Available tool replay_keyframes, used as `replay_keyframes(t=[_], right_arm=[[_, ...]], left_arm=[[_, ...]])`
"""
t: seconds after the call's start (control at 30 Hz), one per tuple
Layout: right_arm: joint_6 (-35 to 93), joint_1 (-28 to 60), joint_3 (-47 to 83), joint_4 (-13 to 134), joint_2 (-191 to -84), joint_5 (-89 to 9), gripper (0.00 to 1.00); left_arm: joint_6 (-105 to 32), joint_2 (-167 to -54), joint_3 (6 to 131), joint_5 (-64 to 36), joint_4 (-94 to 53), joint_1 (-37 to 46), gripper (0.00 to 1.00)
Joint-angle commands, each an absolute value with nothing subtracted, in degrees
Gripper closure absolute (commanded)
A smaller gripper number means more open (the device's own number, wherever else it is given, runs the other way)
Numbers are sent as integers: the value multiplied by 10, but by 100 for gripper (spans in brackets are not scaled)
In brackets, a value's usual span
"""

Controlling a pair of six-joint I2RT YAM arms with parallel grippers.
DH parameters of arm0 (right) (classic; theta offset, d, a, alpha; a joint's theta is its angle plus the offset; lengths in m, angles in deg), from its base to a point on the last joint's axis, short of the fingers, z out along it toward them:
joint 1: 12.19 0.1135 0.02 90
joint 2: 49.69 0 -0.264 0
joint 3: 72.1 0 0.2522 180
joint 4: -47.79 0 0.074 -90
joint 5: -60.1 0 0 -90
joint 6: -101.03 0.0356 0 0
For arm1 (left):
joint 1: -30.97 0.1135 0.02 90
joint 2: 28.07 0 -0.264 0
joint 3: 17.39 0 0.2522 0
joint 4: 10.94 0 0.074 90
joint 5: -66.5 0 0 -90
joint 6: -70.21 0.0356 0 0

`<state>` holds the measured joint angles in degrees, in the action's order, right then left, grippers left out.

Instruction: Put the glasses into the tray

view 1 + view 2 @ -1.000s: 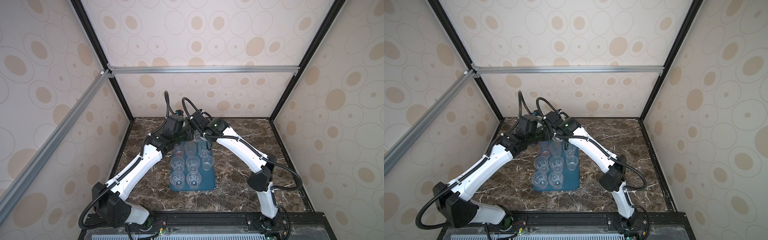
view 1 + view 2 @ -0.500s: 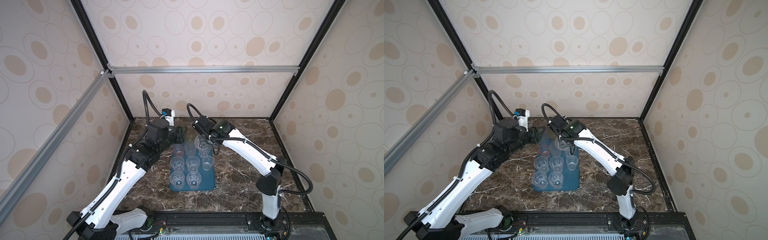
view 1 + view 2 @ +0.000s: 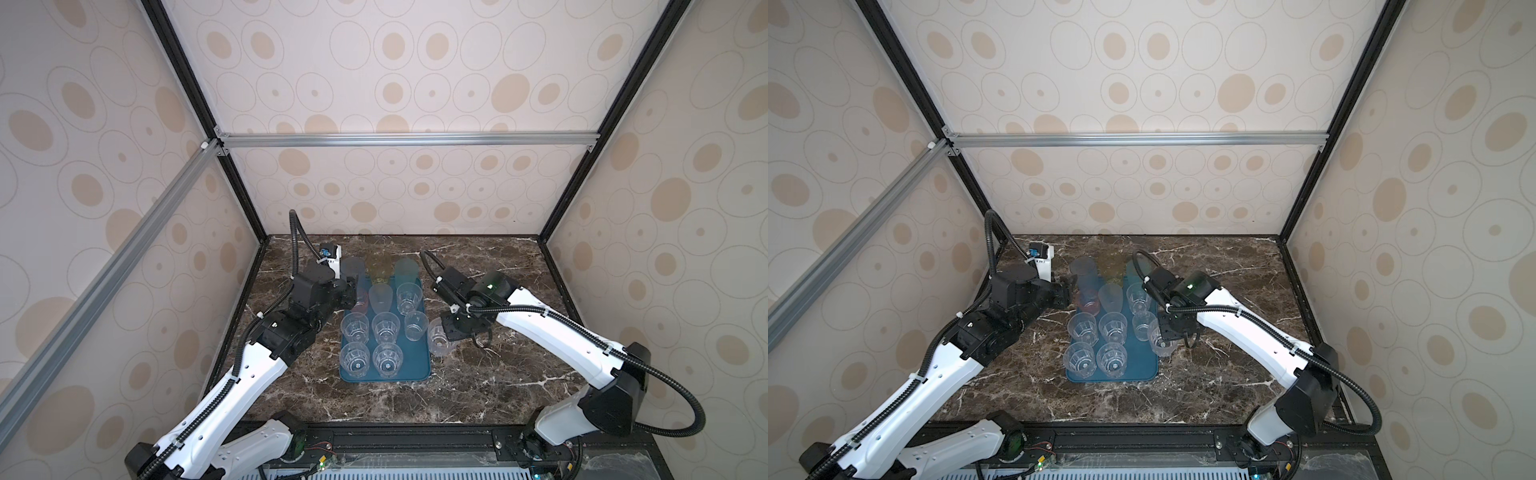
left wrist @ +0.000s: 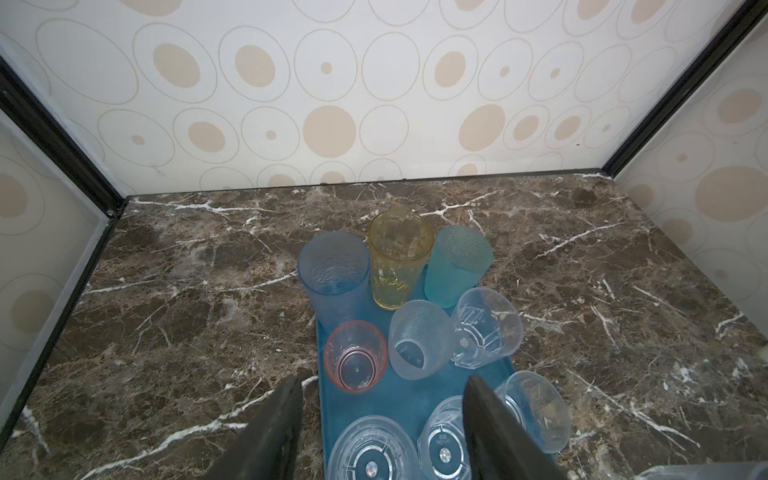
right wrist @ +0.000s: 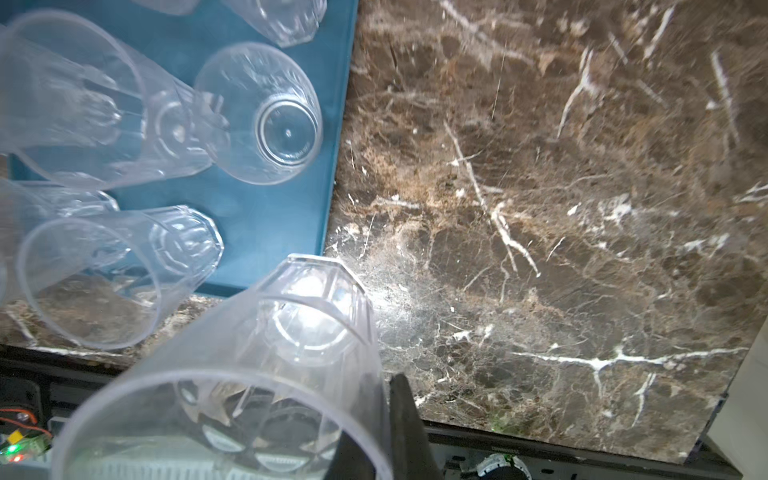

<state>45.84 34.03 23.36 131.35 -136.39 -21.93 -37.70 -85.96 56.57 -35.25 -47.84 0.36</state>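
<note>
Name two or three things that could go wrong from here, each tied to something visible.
The right gripper pinches the clear glass by one side of its rim only, so it may slip or swing.
The tray has a free corner close beside standing glasses; the held one could knock them.
The open left gripper hangs near the pink glass and might clip it.

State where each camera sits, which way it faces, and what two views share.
Top views: high at the front, looking down toward the back wall; left arm, right arm show.
Left wrist: left arm, facing the back wall over the tray; open left gripper shows.
Right wrist: right arm, looking down at the tray's edge; right gripper pinches a clear glass.
Shared: all show the tray.
</note>
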Motion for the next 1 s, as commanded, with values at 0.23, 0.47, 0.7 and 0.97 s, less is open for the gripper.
replay_keyframes(t=[0.23,0.47,0.7,0.97], right_arm=[[511,386,180,1182,-1420,-230,99],[513,402,176,1153,-1471,-227,99],[509,401,153,1140,-1489,-224,98],[505,402,159,1157,-1484,-226,77]], left_arm=[[-352,-843,541,-364,-460,16,38],[-350,-845,539,-357,-454,20,38],[-346,-847,539,-354,-454,24,38],[-344,-844,538,-353,-455,27,39]])
